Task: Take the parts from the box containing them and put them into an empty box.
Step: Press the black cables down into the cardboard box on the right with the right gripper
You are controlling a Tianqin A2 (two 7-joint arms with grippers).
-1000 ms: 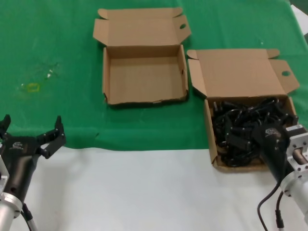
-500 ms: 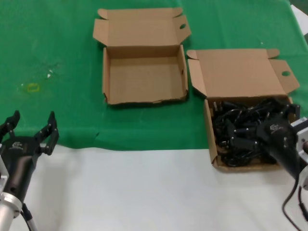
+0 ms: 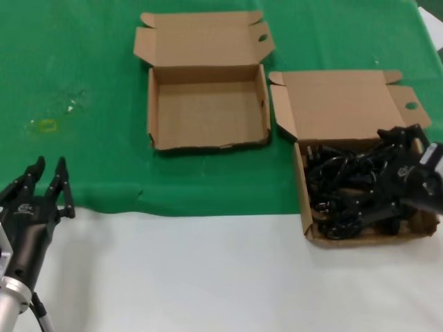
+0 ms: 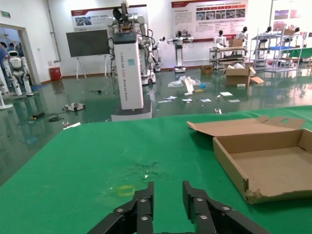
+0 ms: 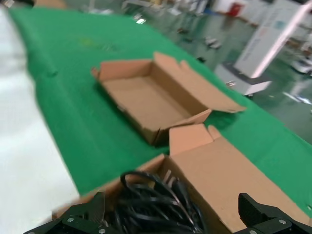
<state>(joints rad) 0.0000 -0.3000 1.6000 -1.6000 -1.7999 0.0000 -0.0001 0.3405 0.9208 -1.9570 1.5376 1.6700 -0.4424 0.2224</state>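
Note:
The parts, black cords [image 3: 339, 187] with plugs, lie tangled in the right box [image 3: 300, 187], whose lid is open. They also show in the right wrist view [image 5: 156, 204]. My right gripper [image 3: 374, 181] is open over the pile, coming in from the box's right side. In the right wrist view [image 5: 173, 219] its fingers stand wide apart with cords between them, gripping nothing. The empty box [image 3: 208, 114] with the ragged front rim sits to the left and farther back; it also shows in the right wrist view [image 5: 141, 100]. My left gripper [image 3: 47, 167] waits at the near left, narrowly open and empty.
Both boxes sit on a green cloth [image 3: 90, 55] whose front edge meets bare white table [image 3: 180, 277]. A small yellow mark [image 3: 47, 125] lies on the cloth at the left. In the left wrist view the empty box [image 4: 273, 165] lies beyond my left gripper [image 4: 168, 195].
My right gripper has swung from the box's front corner to its right side, over the cords. My left gripper's fingers have drawn closer together.

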